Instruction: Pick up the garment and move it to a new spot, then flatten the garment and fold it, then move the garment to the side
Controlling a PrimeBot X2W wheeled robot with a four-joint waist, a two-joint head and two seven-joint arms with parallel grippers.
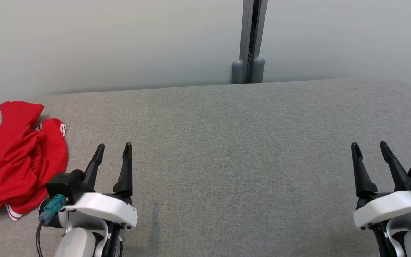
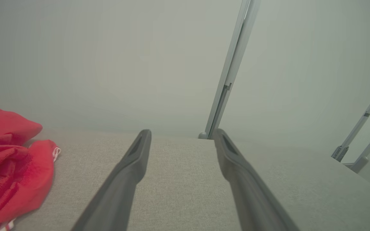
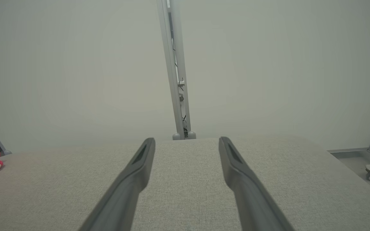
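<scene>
**Both end effectors open and empty; red garment lies at the table's left edge**

You are looking down at a grey, fabric-covered table (image 1: 227,142) with a pale wall (image 1: 120,43) behind its far edge. A grey metal post (image 1: 252,39) rises from behind the middle of that far edge.

The garment (image 1: 20,157) is bright red with thin white trim. It lies crumpled in a loose heap along the table's left edge, reaching up toward the far left corner. Part of it runs out of the head view on the left.

Your left end effector (image 1: 114,145) sits over the near left part of the table, just beside the garment's right side. They do not touch. Its two dark fingers are spread wide apart, with nothing between them.

Your right end effector (image 1: 369,143) sits over the near right part of the table, well apart from the garment. Its fingers are also spread wide and hold nothing. Both sets of fingers point toward the far edge.
</scene>
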